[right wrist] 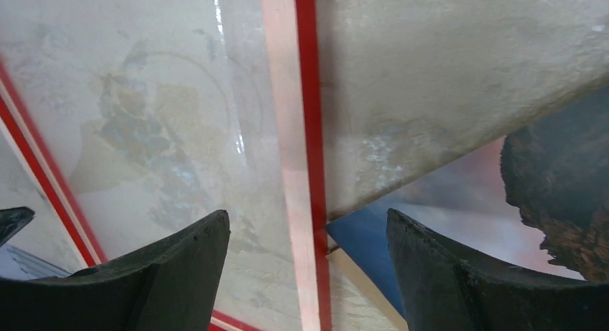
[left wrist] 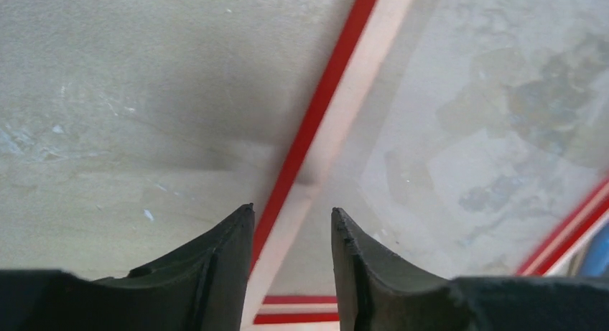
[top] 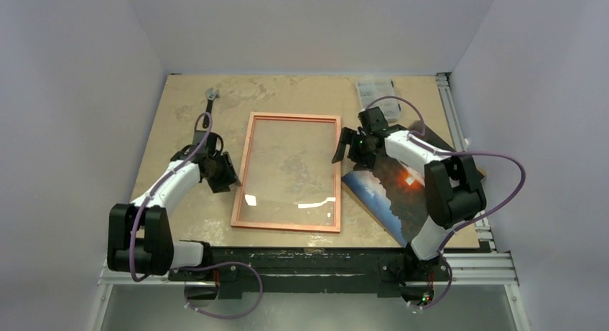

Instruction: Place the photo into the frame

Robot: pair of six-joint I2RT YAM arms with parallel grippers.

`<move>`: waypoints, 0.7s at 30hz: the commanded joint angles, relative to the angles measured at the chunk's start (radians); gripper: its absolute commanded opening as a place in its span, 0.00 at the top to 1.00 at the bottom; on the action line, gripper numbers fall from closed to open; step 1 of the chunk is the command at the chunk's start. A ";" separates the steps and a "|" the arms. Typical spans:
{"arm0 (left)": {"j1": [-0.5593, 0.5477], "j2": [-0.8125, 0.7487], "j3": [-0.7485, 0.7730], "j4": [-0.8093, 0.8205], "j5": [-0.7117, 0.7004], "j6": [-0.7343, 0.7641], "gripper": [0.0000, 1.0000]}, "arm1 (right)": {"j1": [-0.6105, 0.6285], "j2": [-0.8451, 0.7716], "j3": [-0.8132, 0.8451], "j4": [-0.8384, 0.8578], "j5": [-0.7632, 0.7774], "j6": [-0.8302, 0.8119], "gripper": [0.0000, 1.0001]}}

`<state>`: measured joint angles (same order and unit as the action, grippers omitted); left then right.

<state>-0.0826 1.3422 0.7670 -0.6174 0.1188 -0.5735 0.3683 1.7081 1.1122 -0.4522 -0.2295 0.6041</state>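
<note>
The frame (top: 294,116) lies flat mid-table with its pale copper-coloured back up and the tabletop showing through its glass. My left gripper (top: 228,174) hovers at its left rail, and in the left wrist view that rail (left wrist: 337,94) runs between the parted fingers of the left gripper (left wrist: 292,210), which hold nothing. My right gripper (top: 345,148) stands wide open over the right rail (right wrist: 291,94), right gripper (right wrist: 307,215) straddling it without touching. The photo (top: 388,191), picture side up, lies at an angle right of the frame, partly under the right arm; its blue corner (right wrist: 459,202) nearly meets the rail.
A tan board edge (right wrist: 363,277) shows under the photo's corner, and the photo's dark far corner sticks out behind the right arm. A clear plastic packet (top: 375,88) lies at the back right and a small metal piece (top: 211,95) at the back left. Aluminium rails (top: 452,108) border the right side.
</note>
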 commanded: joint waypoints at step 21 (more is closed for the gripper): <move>-0.008 -0.462 0.138 0.089 0.332 -0.055 0.22 | 0.097 0.153 0.046 0.068 -0.086 -0.009 0.90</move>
<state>-0.0864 0.8909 0.8665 -0.5400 0.4164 -0.6140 0.4248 1.8320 1.1141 -0.3988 -0.3225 0.5831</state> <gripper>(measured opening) 0.781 0.167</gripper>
